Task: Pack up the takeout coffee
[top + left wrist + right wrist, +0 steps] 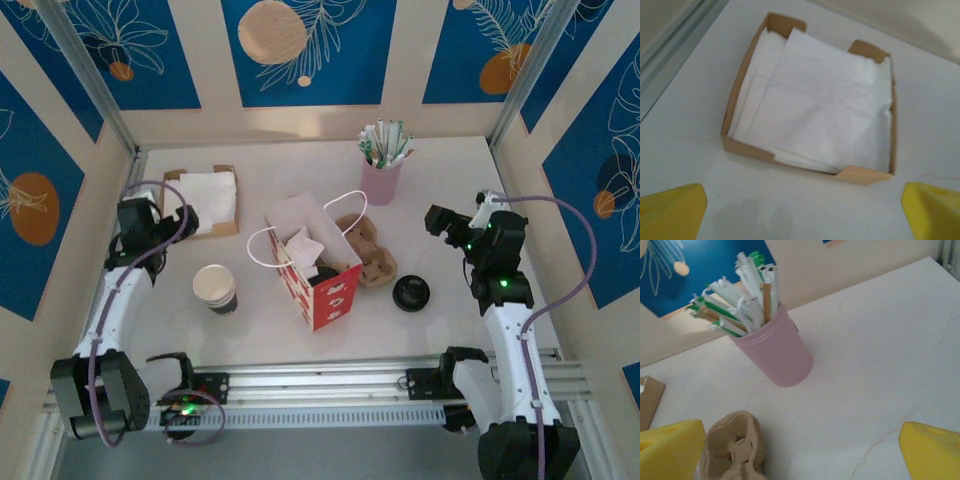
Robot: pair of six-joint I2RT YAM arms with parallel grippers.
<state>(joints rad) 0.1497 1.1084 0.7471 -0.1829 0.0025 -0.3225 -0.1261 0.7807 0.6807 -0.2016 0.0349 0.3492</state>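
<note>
- Cups: one coffee cup [215, 288], one pink cup [381, 180]; one bag [318, 265], one lid [411, 292].
- Partly hidden behind bag: carrier [368, 250].
- Spread wide, empty: left gripper [802, 210], right gripper [801, 450].

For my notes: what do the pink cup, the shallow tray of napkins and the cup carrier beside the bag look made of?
The pink cup looks like plastic: a smooth matte wall with a moulded rim line. The shallow tray is brown cardboard, with cut and folded corners and raw edges. The cup carrier is probably moulded paper pulp: tan, rough and rounded.
</note>
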